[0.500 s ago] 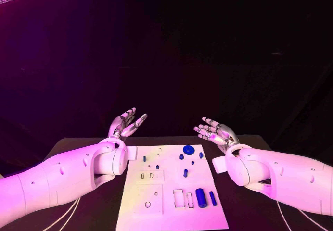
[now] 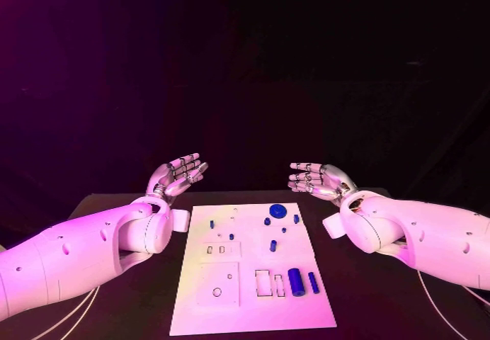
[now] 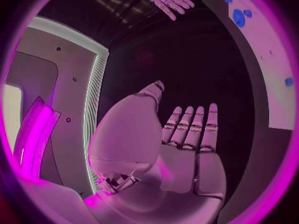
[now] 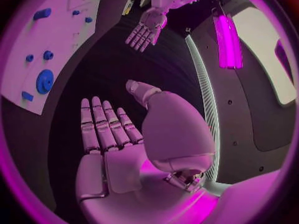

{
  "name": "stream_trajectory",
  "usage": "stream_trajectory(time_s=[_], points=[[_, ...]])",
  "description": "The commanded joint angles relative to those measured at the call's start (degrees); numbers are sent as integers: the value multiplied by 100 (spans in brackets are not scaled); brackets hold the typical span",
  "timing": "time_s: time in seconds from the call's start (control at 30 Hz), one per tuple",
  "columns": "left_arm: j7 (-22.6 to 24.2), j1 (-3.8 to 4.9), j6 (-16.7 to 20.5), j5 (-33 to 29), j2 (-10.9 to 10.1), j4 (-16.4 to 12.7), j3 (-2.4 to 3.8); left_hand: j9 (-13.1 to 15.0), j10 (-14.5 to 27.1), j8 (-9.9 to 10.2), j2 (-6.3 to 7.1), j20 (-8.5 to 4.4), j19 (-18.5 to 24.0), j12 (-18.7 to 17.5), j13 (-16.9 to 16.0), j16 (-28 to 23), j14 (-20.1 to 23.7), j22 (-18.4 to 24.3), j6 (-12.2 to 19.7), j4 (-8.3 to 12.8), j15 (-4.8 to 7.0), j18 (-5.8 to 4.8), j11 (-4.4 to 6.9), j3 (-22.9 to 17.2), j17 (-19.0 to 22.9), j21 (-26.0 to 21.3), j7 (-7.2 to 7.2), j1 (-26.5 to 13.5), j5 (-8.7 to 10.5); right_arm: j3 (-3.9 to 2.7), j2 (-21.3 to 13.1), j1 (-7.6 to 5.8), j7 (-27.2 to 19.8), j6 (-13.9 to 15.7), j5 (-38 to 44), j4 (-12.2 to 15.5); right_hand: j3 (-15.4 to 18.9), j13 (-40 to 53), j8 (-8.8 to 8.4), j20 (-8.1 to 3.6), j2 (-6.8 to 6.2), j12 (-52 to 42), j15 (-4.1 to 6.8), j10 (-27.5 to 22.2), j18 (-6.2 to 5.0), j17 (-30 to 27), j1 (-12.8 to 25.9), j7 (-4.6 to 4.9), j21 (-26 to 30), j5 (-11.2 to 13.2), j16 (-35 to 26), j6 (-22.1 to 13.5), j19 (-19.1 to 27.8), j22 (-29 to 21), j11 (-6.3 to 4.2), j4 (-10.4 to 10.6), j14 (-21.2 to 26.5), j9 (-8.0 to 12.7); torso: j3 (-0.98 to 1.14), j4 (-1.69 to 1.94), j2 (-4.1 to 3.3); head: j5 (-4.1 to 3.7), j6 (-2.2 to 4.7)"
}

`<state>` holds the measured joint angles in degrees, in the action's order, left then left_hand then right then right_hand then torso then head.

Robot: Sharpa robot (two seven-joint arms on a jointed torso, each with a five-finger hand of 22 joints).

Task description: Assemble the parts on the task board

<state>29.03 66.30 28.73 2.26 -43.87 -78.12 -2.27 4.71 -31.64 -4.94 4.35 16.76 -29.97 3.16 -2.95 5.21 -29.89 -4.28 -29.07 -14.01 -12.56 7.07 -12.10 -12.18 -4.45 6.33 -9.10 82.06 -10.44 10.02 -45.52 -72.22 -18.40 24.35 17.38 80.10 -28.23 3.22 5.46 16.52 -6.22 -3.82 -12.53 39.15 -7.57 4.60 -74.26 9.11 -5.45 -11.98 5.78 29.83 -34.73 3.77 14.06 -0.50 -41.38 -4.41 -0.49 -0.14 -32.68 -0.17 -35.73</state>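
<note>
Currently left hand [image 2: 175, 176] raised past far left corner of task board [image 2: 230, 304], palm facing inward, fingers spread, holding nothing. Right hand [image 2: 318, 181] likewise raised past board's far right corner, fingers apart, nothing in it. Board flat on black table [image 2: 367, 297], between both arms. Blue parts on board: round disc [image 2: 277, 210] near far edge, small pegs [image 2: 272, 245] mid-board, thick cylinder [image 2: 295, 282] and thinner pin [image 2: 312, 282] side by side near near-right corner.

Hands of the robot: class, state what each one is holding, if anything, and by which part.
Nothing is held. The left hand and right hand are both open and raised beyond the task board; the blue parts lie untouched on it.
</note>
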Motion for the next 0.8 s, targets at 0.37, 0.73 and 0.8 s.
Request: stream_trajectory(time_s=[0.37,0.73,0.8], points=[[-8,100,-586,323,-429,-679,84,345,-2517,-634,182,-152,-1929,294,-123,805,-2469,-276,-1887,49,399,352,138,-273,-728,871,-443,321,-4,-58,-10,-266,463,81,3519,13,-105,47,687,-427,-222,-133,626,2273,-292,372,-258,325,-959,123,682,2338,-2193,319,-492,-218,-2204,-384,55,118,-396,-104,63],[-125,129,-802,450,-925,-1479,124,478,-3002,-759,490,-485,-2548,117,-143,1657,-3144,-602,-2041,-11,675,332,301,-511,-1642,1569,-330,298,15,-72,56,-476,1566,-541,6134,4,222,109,764,-1083,-459,-31,1211,3123,-286,1602,-291,28,-2494,284,1985,2774,-3416,1209,-883,-54,-4064,-506,70,257,-680,-234,164],[-110,130,-906,451,-990,-1604,128,485,-3003,-758,513,-495,-2564,100,-141,1691,-3085,-636,-2032,-13,672,331,301,-511,-1696,1628,-325,290,17,-73,79,-492,1706,-641,6451,-3,167,130,754,-1130,-504,-5,1270,3222,-257,1954,-270,5,-2740,276,2353,2821,-3499,1386,-901,30,-4197,-546,71,276,-708,-236,179]])
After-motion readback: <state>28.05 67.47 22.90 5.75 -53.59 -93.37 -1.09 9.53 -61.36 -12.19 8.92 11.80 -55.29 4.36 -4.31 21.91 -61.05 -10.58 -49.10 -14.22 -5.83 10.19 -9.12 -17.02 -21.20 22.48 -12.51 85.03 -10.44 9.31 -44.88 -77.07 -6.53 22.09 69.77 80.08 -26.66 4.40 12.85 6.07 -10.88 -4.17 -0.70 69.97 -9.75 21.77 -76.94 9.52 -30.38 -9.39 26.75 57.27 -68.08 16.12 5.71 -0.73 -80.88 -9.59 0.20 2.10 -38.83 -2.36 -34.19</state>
